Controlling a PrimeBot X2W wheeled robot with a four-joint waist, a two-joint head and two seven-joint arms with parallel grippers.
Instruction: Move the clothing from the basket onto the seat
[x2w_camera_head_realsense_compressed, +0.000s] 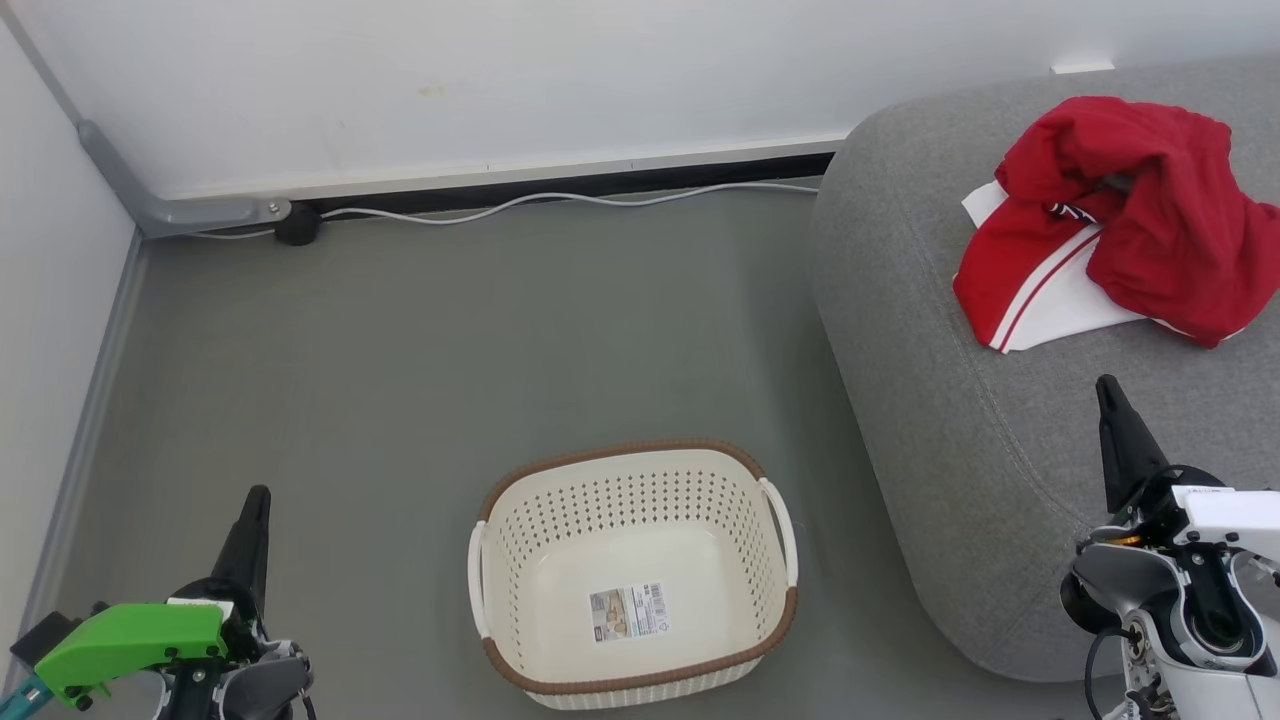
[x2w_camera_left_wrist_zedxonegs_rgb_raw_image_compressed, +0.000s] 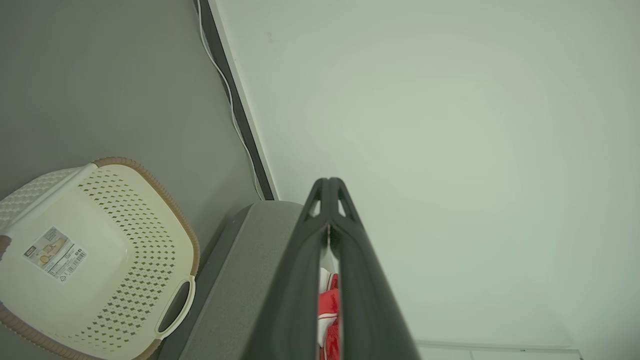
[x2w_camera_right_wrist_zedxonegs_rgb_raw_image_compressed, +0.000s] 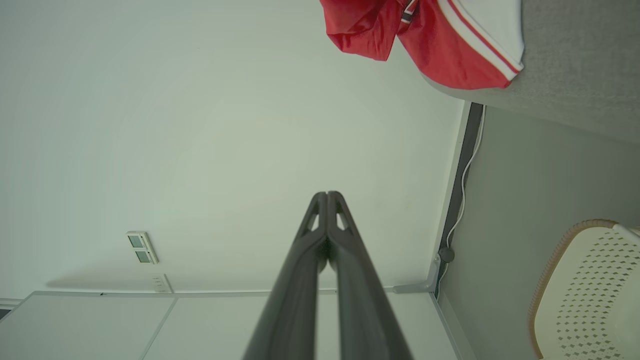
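Head view puts the clothing (x2w_camera_head_realsense_compressed: 1120, 215) at about two o'clock: a crumpled red heap with a white, red-striped panel spread out at its seven o'clock side, lying on top of the seat (x2w_camera_head_realsense_compressed: 930, 420). That grey cushion fills the frame from one o'clock down to four. The basket (x2w_camera_head_realsense_compressed: 497, 520) stands upright on the floor (x2w_camera_head_realsense_compressed: 400, 350) at six o'clock, near the seat's rounded edge and well apart from the clothing, with its label sticker (x2w_camera_head_realsense_compressed: 628, 612) showing on the bare bottom. My right gripper (x2w_camera_head_realsense_compressed: 1106, 384) sits at four o'clock, over the seat's front edge, fingers pressed together and holding nothing. My left gripper (x2w_camera_head_realsense_compressed: 259, 495) sits at eight o'clock above the floor, likewise pressed tight with nothing between the fingers. A white cable (x2w_camera_head_realsense_compressed: 560, 200) trails along the foot of the wall (x2w_camera_head_realsense_compressed: 500, 80) at twelve o'clock.
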